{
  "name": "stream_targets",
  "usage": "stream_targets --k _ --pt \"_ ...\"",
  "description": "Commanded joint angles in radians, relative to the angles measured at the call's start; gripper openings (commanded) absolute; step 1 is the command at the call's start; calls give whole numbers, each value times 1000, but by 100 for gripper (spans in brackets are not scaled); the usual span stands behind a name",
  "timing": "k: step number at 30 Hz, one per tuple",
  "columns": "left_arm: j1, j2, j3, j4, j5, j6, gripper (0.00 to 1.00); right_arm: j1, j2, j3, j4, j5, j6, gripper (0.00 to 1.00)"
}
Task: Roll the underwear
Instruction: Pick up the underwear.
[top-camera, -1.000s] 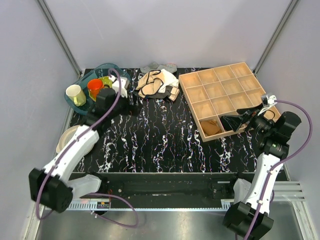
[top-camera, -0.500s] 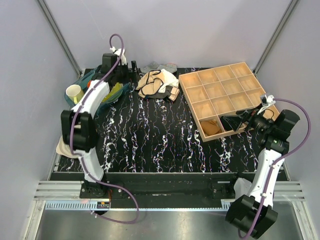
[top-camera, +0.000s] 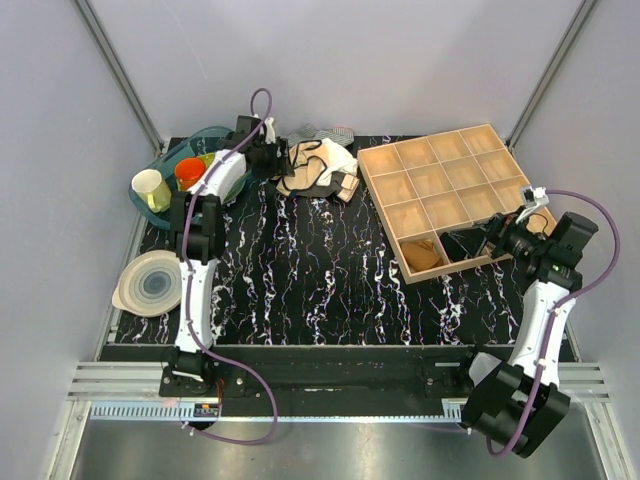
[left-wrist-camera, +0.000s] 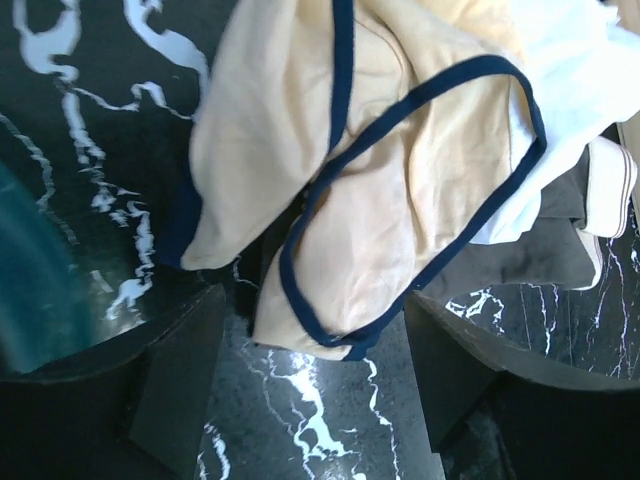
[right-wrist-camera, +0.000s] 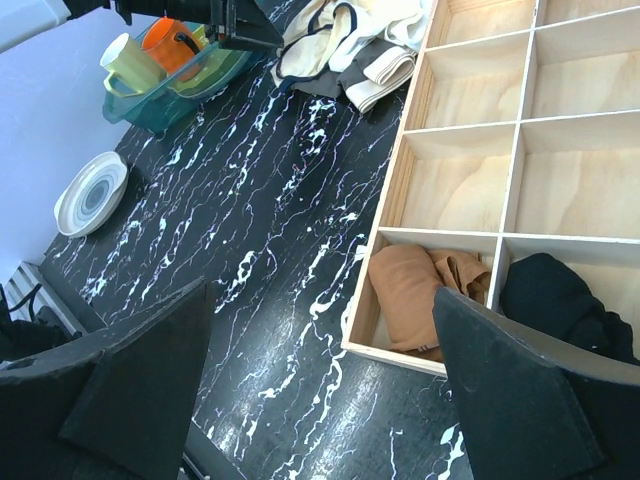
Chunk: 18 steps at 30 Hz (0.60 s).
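Observation:
The underwear (top-camera: 308, 168) is pale beige with dark edging and lies crumpled at the back of the table, on top of a small clothing pile. In the left wrist view the underwear (left-wrist-camera: 400, 190) fills the upper frame. Its lower corner hangs between my two dark fingers (left-wrist-camera: 180, 380) without touching them. My left gripper (top-camera: 277, 160) is open at the pile's left edge, low over the table. My right gripper (top-camera: 482, 238) is open and holds nothing. It hovers by the wooden box's near corner, far from the underwear (right-wrist-camera: 312, 40).
A wooden compartment box (top-camera: 440, 180) fills the right side. It holds an orange-brown bundle (top-camera: 424, 253) and a black cloth (right-wrist-camera: 560, 300). White cloth (top-camera: 340, 158) and grey pieces lie under the underwear. A teal bin with cups (top-camera: 165, 180) and a plate (top-camera: 150, 283) sit on the left.
My left arm swung from over the bin to the back of the table and brought its gripper to the pile's left edge. Its jaws narrowed slightly. The right arm drew back slightly.

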Motion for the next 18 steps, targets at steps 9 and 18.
stream_targets --k 9,18 --pt "-38 80 122 -10 -108 -5 55 -8 41 66 -60 -6 -65 100" --pt "-42 83 131 -27 -142 10 31 -8 43 72 -72 -8 -71 100"
